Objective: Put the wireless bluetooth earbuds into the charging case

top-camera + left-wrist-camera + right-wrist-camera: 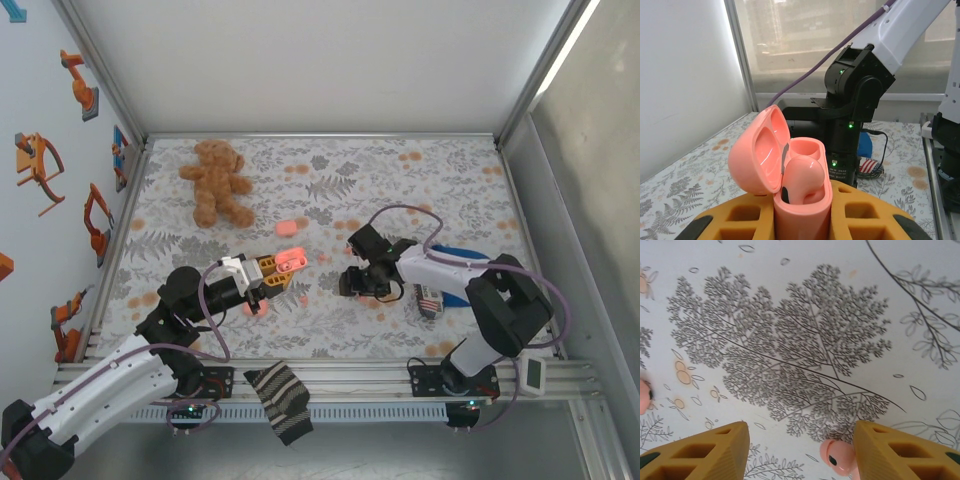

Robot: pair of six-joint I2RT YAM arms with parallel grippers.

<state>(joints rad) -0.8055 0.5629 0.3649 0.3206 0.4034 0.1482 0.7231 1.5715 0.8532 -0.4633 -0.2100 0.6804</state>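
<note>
My left gripper is shut on the salmon-pink charging case and holds it upright above the cloth with its lid open. One earbud sits in the near slot; the far slot is empty. My right gripper hangs open just over the floral cloth, to the right of the case. A loose pink earbud lies on the cloth against the inner side of the right finger. The left finger stands well clear of it.
A teddy bear lies at the back left. Another pink piece rests mid-cloth, and one lies below my left gripper. A striped sock hangs over the front rail. A flag-printed item lies by the right arm.
</note>
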